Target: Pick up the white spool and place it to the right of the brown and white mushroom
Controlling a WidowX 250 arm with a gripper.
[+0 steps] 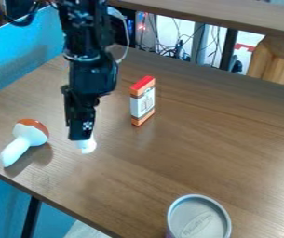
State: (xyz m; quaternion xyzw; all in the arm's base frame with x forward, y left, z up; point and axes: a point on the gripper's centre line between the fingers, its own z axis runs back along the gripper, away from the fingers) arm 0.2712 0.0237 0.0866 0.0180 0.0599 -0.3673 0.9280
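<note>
At the near side, to the right, a round can (199,222) with a pale gray lid stands on the brown wooden surface (163,160). Farther back, my black pincer (83,135) hangs down left of the middle. A small white thing (88,146) is right at its tip, partly hidden by it. I can't tell if my pincer is open or closed, or if it has hold of the white thing. To the left, a toy mushroom (27,139) lies on its side, its white stem toward the near left edge and its orange-brown cap away from it. A bit farther, to the right of my pincer, a thin orange and white box (143,102) with a red top stands up. Dark cords (176,49) hang in a tangle past the far edge.
</note>
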